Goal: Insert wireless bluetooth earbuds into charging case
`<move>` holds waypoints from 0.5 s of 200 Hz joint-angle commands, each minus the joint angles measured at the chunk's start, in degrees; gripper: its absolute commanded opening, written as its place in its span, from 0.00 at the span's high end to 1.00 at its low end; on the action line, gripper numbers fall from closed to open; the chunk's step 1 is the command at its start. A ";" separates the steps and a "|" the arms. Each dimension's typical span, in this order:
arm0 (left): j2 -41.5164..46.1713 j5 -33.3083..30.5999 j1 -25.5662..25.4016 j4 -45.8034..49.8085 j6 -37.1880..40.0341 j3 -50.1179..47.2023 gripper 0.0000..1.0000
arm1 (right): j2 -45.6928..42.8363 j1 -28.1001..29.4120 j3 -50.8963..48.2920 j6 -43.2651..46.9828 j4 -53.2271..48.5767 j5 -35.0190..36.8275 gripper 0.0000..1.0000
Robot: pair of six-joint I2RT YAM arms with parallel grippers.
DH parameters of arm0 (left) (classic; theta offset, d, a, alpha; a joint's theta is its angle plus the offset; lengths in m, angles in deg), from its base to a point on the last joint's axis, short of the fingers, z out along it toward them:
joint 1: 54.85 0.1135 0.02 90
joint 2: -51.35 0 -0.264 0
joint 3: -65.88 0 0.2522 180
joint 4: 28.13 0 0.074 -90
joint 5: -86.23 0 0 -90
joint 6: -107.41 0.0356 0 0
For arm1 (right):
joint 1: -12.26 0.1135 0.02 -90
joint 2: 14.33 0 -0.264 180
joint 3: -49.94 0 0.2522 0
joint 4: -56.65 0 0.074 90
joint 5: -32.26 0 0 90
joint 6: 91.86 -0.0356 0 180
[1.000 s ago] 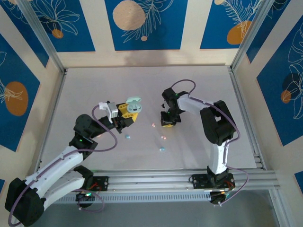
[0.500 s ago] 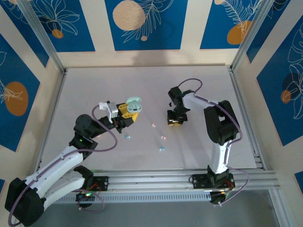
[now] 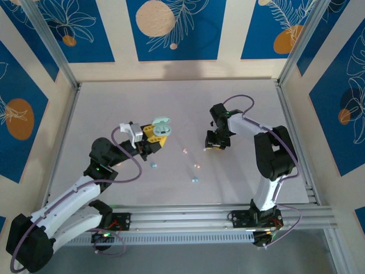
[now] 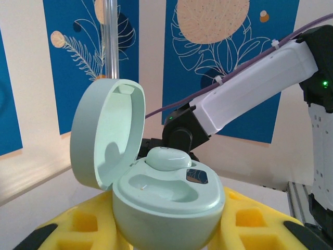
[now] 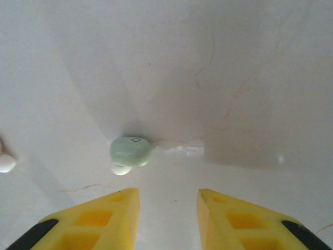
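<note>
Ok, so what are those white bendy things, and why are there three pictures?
They are two robot arms bolted to a table. One picture looks down from above; the other two come from little cameras on each wrist. The left hand is shut on a mint green charging case with its lid open, and one earbud already sits inside. The right hand is open and holds nothing; a mint earbud lies on the table just in front of it. A few more tiny earbuds lie scattered between the arms.
</note>
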 commanded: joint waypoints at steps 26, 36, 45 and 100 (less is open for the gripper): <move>-0.52 0.84 -0.62 -2.70 -0.04 -0.05 0.70 | 0.69 0.52 -0.88 -8.40 4.58 -6.64 0.61; -0.30 0.71 -0.62 -2.58 -0.04 -0.14 0.70 | 1.83 0.71 -0.09 -9.51 4.00 -6.32 0.61; -0.09 0.57 -0.62 -2.40 0.04 -0.23 0.70 | 2.79 1.02 0.50 -9.58 3.87 -6.47 0.61; 0.55 0.05 -0.55 -1.62 0.44 -0.49 0.70 | 5.78 2.47 3.09 -9.69 2.78 -3.45 0.59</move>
